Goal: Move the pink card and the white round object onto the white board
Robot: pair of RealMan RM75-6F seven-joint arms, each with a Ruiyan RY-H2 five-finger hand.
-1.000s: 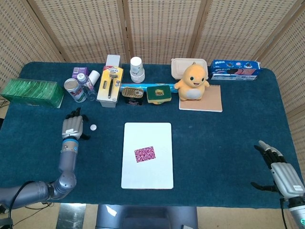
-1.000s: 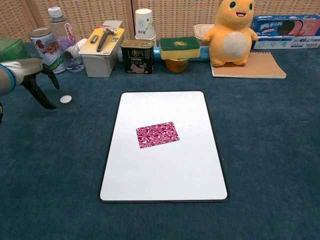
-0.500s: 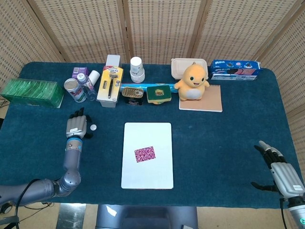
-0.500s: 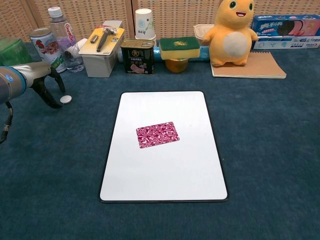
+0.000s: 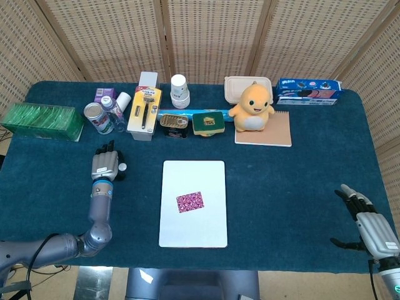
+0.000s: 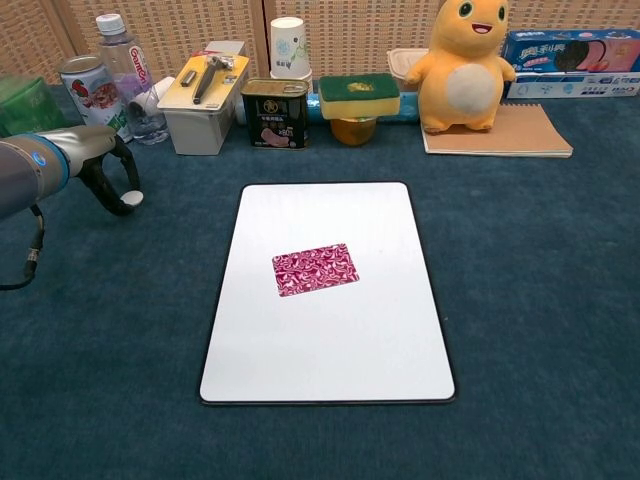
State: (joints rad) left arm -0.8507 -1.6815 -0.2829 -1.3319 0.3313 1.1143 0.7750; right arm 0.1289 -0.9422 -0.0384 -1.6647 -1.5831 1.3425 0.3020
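Meanwhile, the pink card (image 6: 315,269) lay flat on the white board (image 6: 330,340), a little left of the board's middle, and the board itself rested on the blue-covered bench (image 6: 540,300). The white round object (image 6: 132,198) sat on the bench cloth to the left of the board, off it and well apart from the card. The left robot hand (image 5: 105,165) was right at that object, its dark fingers (image 6: 103,188) curved down around it on the chest view; whether they actually gripped it or only touched it could not be told. The right robot hand (image 5: 370,226) lay at the near right corner of the bench with its fingers spread and nothing in them, far from the board. Along the back of the bench stood a can (image 5: 94,116), a clear bottle (image 6: 124,70), a yellow razor pack (image 5: 144,109), a paper cup (image 5: 180,91), a tin (image 6: 275,114), a yellow plush toy (image 5: 252,107) on a brown notebook (image 5: 278,132), a blue biscuit box (image 5: 307,91) and a green box (image 5: 42,122).
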